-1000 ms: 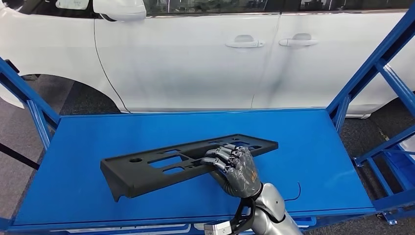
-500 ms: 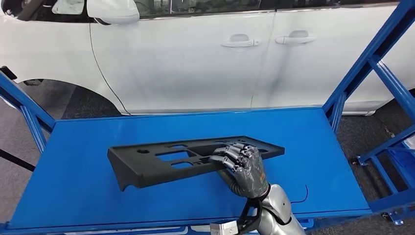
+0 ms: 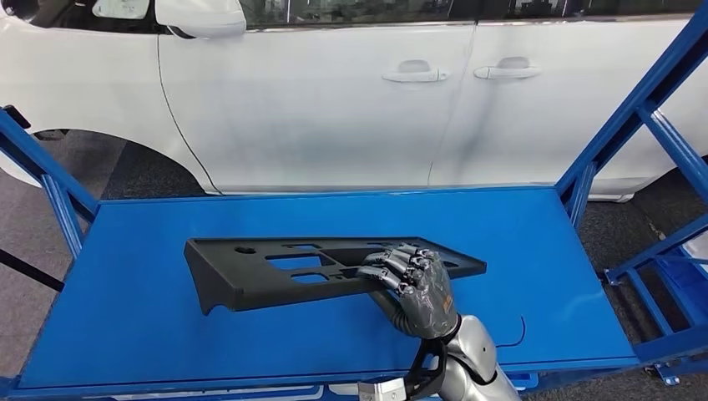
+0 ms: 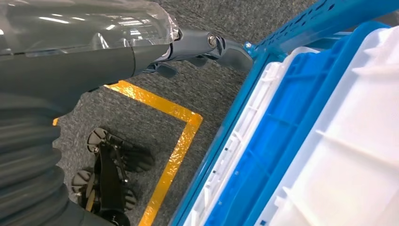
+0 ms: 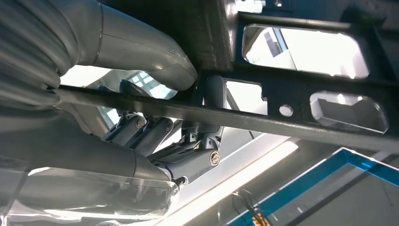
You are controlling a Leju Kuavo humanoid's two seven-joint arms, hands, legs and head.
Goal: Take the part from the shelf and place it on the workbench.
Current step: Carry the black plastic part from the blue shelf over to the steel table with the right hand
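The worktop [image 3: 534,251] is a flat blue deck with a raised blue lip along its far and near edges, carried in a blue steel frame whose slanted posts rise at the left and right ends. A long black part [image 3: 275,271] with rectangular cut-outs sits over the middle of the deck, running left to right; whether it rests on the surface cannot be told. Grey carpeted floor [image 3: 25,242] lies around the frame

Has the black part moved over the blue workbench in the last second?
Yes. The black part, held by the right hand, has shifted slightly toward the workbench's far edge and levelled out.
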